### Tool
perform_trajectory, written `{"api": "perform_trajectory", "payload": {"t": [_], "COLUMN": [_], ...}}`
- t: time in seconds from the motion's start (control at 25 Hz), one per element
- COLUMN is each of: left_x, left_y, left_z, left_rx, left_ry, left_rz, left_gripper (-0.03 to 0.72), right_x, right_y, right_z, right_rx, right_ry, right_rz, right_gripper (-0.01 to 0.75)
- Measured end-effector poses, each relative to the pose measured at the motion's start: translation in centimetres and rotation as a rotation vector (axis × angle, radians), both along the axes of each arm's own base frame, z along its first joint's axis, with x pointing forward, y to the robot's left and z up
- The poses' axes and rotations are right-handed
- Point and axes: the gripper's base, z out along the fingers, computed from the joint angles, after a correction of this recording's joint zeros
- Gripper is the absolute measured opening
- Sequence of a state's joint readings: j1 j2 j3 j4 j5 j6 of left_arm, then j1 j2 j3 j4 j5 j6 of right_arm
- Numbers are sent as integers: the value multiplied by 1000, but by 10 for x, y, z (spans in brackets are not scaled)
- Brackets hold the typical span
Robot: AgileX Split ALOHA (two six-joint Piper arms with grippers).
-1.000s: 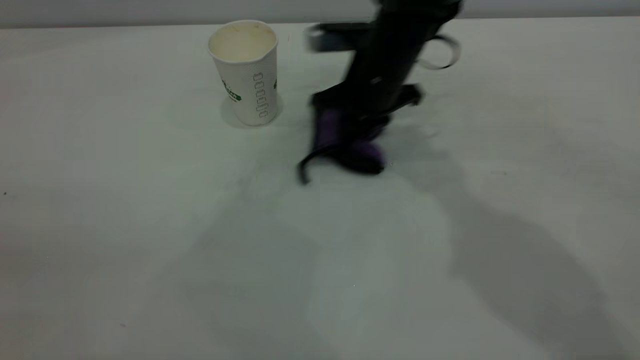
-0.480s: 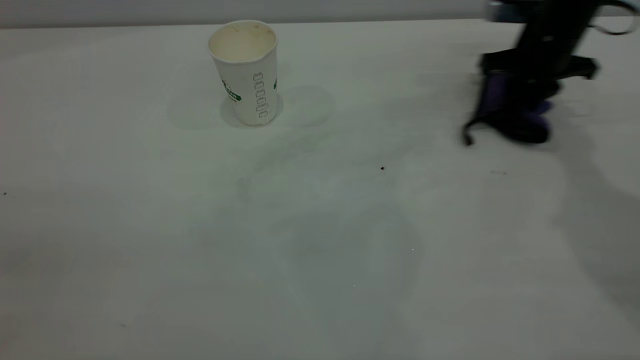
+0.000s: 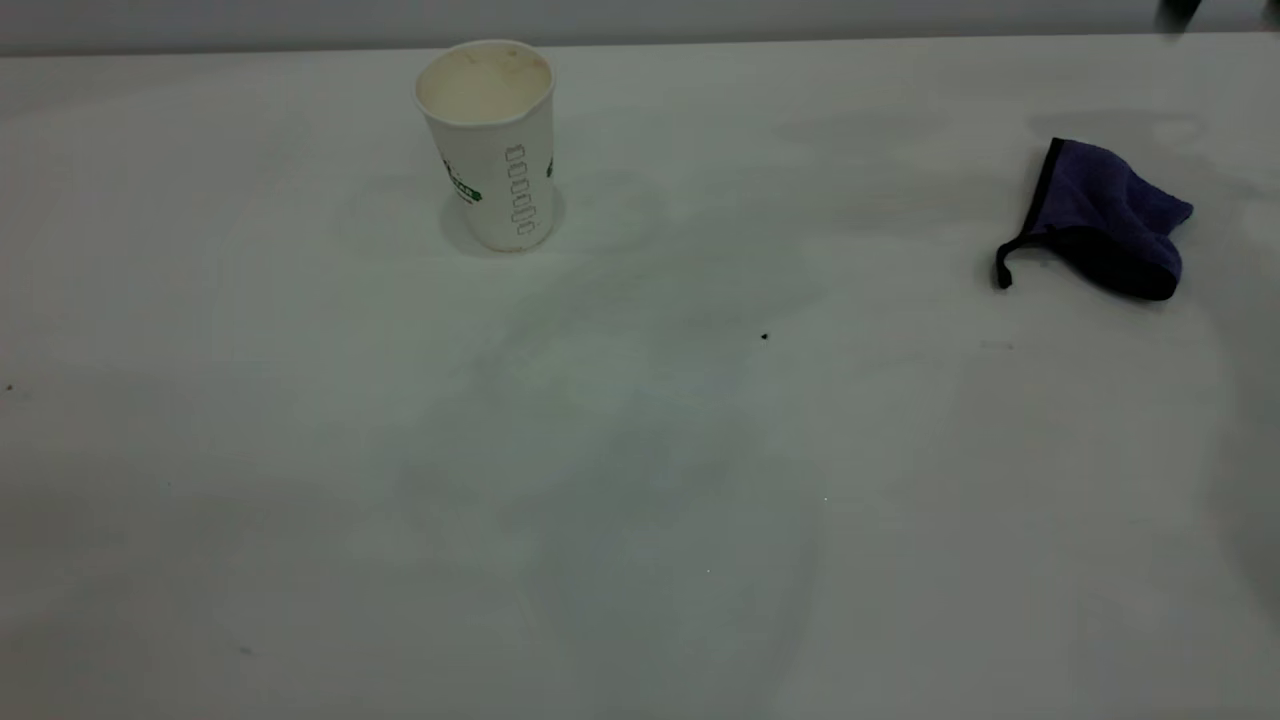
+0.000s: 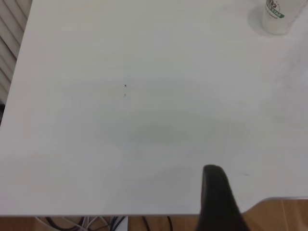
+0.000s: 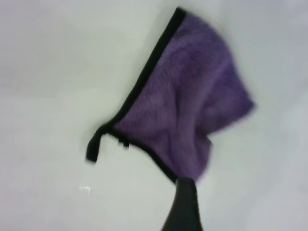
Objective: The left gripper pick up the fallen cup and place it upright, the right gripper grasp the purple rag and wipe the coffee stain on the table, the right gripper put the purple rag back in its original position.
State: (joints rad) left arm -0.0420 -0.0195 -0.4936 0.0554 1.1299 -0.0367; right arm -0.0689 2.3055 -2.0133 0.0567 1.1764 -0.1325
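The white paper cup with green print stands upright at the far left-centre of the table, and its base shows in the left wrist view. At the far right the purple rag lies crumpled on the tabletop, its black loop tail pointing left. My right gripper is open, lifted well above the rag; one black finger shows over its edge, nothing held. Only a dark scrap of that arm shows at the top edge. The left gripper hangs parked near the table's edge. No coffee stain is in view.
A tiny black speck lies mid-table, with faint wipe streaks around it. The table's edge and a wooden floor with cables show in the left wrist view.
The right arm carried the rag from mid-table to the far right, let it go and pulled up out of the exterior view. The cup has not moved.
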Motion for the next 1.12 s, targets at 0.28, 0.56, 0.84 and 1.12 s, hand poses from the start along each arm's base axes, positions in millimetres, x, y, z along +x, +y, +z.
{"api": "perform_trajectory", "payload": {"t": [0.28,0.56,0.84,1.12], "left_x": [0,0,0,0], "left_y": [0,0,0,0], "left_z": [0,0,0,0], "left_rx": [0,0,0,0], "left_ry": [0,0,0,0], "left_rz": [0,0,0,0], "left_gripper": [513,513,513,513], "right_x": [-68,-173,-254,-331], "right_y": [15,39,39,38], "right_z": [150,186,145,107], "right_rx": [7,20,28,26], "right_ry": [-249,-256,-120,-70], "right_rz": [33,103,105,103], "right_gripper": [724,719,710,693]}}
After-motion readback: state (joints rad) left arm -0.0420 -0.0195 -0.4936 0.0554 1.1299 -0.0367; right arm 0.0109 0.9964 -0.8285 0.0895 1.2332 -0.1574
